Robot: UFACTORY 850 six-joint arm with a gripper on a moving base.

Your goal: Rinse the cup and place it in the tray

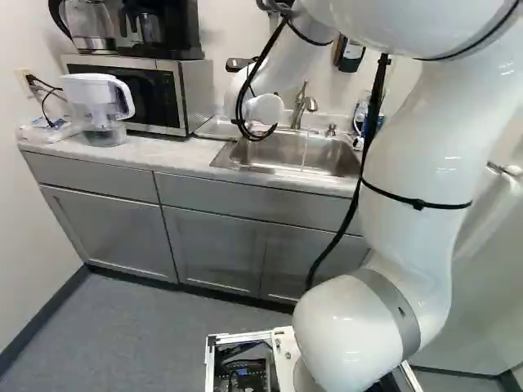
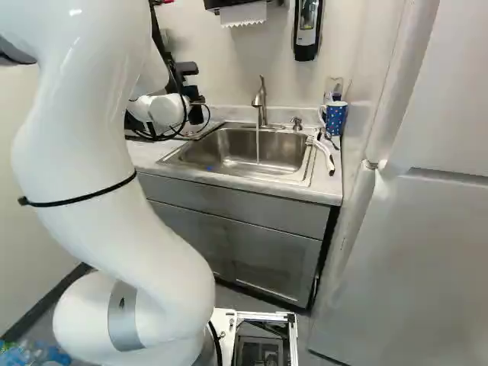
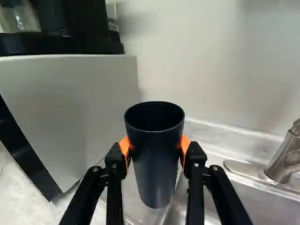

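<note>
Wrist view, dark cup [image 3: 155,161], mouth up, long axis approx. vert.

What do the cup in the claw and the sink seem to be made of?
The cup looks like matte dark plastic, judging by its smooth, even surface with soft highlights, though coated metal is possible. The sink looks like satin stainless steel: grey, with blurred metallic reflections.
</note>
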